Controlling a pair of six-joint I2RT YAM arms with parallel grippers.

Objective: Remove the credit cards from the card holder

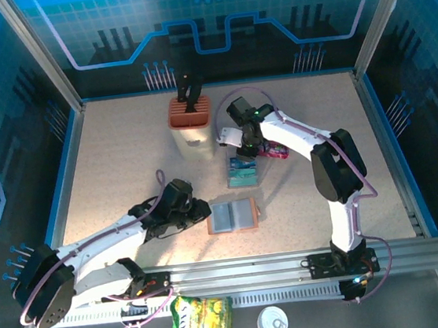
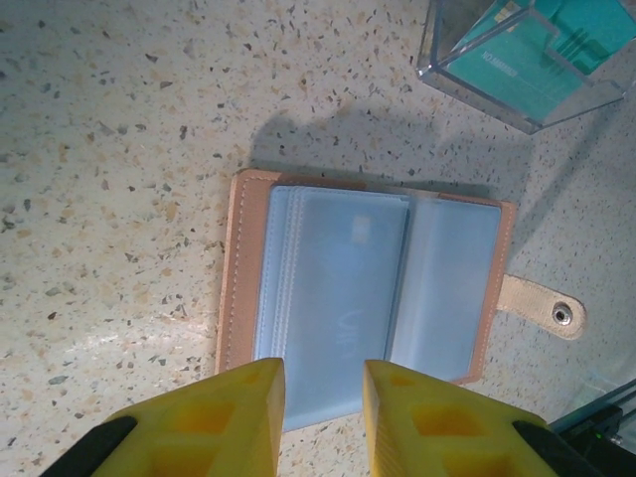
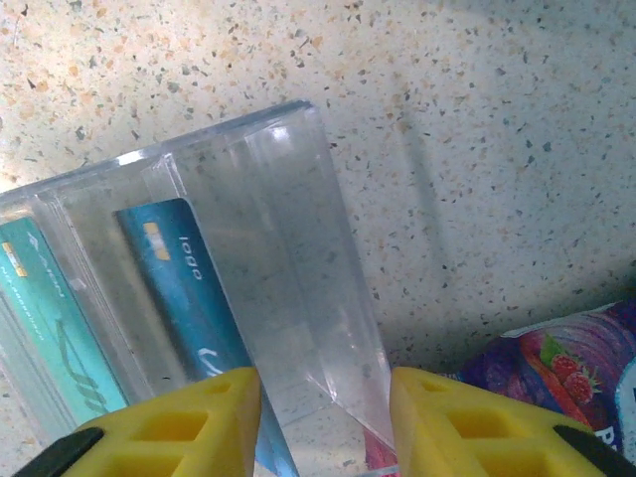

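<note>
Raise the open right pincer (image 3: 323,388) straight up from the credit card (image 3: 184,288) in the clear tray (image 3: 298,229) at mid-bench, avoiding its wall; the part-open left pincer (image 2: 323,376) hovers over the card holder (image 2: 338,288) by the near edge.

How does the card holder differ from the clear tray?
The card holder is opaque brown with grey-blue pockets; the tray is clear plastic. The card holder lies flat, opened out; the tray is walled, with dividers. The tray holds a teal card and a blue card; the card holder's contents are unclear. Both rest on the speckled table.
</note>
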